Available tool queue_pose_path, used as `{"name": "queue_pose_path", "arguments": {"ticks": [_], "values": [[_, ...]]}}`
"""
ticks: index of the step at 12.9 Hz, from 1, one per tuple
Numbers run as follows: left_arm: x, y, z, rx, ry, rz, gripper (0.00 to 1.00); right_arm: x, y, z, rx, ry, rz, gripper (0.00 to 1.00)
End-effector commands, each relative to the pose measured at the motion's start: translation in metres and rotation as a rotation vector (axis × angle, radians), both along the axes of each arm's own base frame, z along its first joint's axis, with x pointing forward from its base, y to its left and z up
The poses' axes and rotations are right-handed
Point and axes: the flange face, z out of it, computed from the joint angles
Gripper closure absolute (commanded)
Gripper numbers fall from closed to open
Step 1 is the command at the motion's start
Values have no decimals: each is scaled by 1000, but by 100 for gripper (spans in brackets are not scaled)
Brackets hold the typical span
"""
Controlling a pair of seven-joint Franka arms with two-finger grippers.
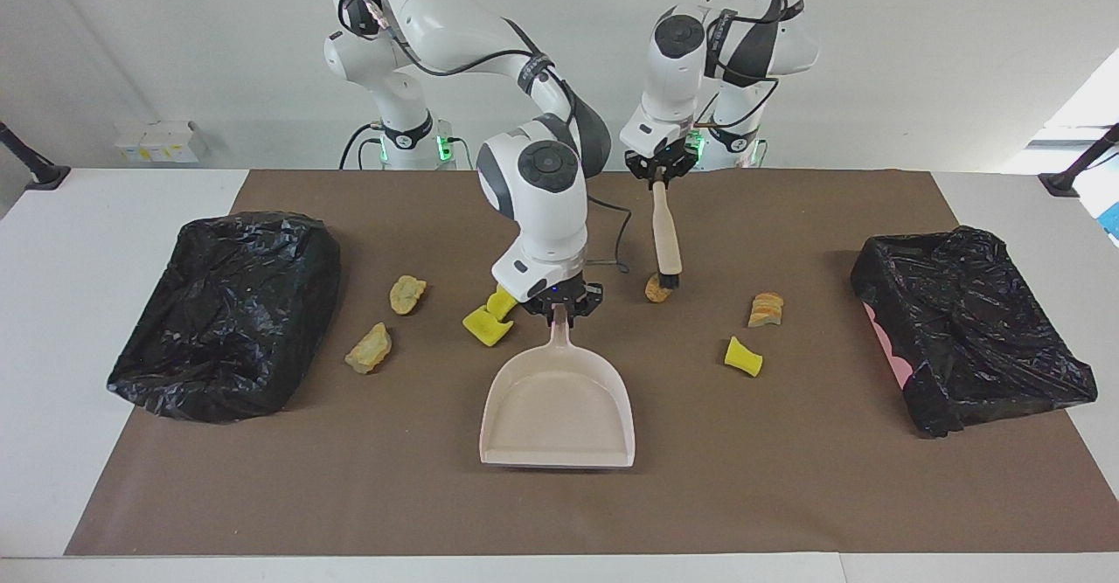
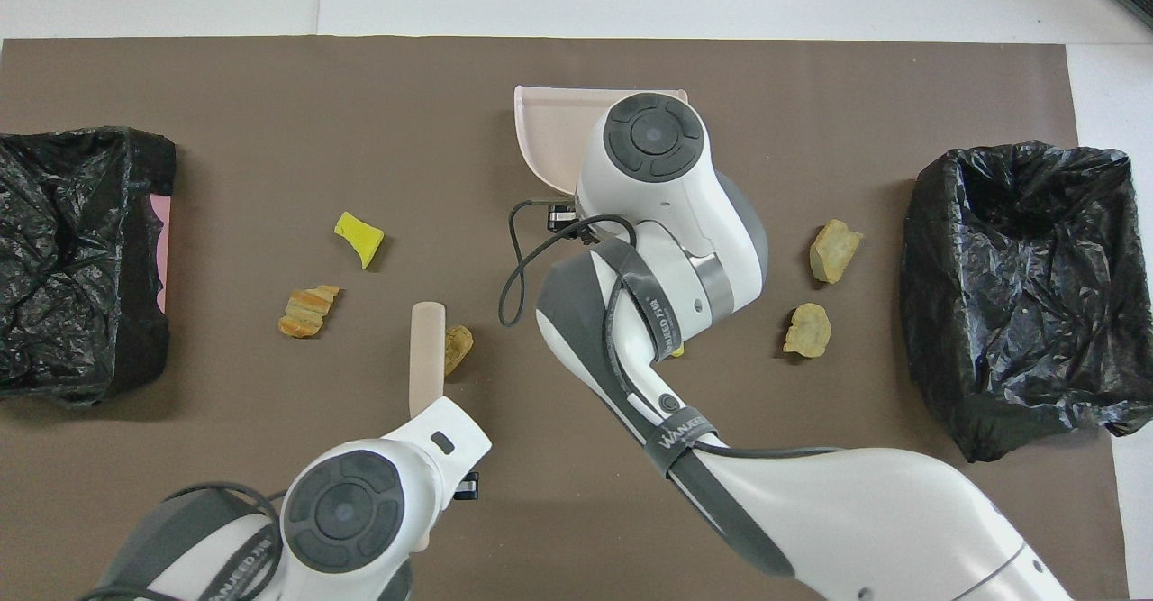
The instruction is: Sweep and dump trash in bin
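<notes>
My left gripper (image 1: 658, 172), upper centre of the facing view, is clamped on the top end of the hand brush (image 1: 666, 238). Brush is held roughly level, long axis running top to bottom of the frame, bristle end down-frame and in the air well above the brown lump (image 1: 657, 288) at centre frame. In the overhead view the brush handle (image 2: 425, 349) runs bottom to top, with that lump (image 2: 457, 347) appearing beside its upper end.

My right gripper (image 1: 559, 303), centre of the facing view, is closed on the dustpan's (image 1: 557, 408) handle tip. Pan is held up above the brown mat (image 1: 787, 496), long axis top to bottom, handle up-frame, mouth toward the bottom edge.

Key relation: the brown lump sits up-frame and to the frame's right of the pan's handle, so at the pan's closed end, not its mouth. I judge the pan has to be turned or moved, or the lump brushed round, before the sweep works. Left arm is the nearer one to this lump.

Rest of the trash: two yellow chunks (image 1: 489, 314) just beside my right gripper at its frame-left, two tan lumps (image 1: 407, 294) (image 1: 370, 348) further left near the black-bagged bin (image 1: 227, 312); an orange lump (image 1: 767, 309) and a yellow chunk (image 1: 742, 357) right of centre, toward the second bin (image 1: 970, 329) at frame right. All still on the mat, none in the pan.
</notes>
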Motion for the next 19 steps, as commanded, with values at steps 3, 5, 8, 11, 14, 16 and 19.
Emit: {"name": "queue_pose_path", "arguments": {"ticks": [3, 5, 8, 11, 14, 16, 19], "values": [[82, 100, -4, -31, 9, -20, 100, -18, -35, 18, -14, 69, 386, 100], [101, 152, -5, -19, 11, -54, 100, -22, -40, 17, -15, 99, 533, 100], [114, 207, -15, -15, 43, -67, 100, -30, -51, 11, -8, 121, 771, 100], [116, 229, -28, 18, 70, -50, 100, -38, -67, 0, 12, 142, 1060, 100], [116, 222, -50, 21, 106, -52, 100, -57, -82, -10, 40, 178, 1260, 100], [115, 214, -52, 19, 92, -70, 100, -74, -84, -20, 34, 199, 1342, 100], [111, 191, -60, 10, 94, -109, 100, -95, -73, -30, -89, 157, 1434, 100]]}}
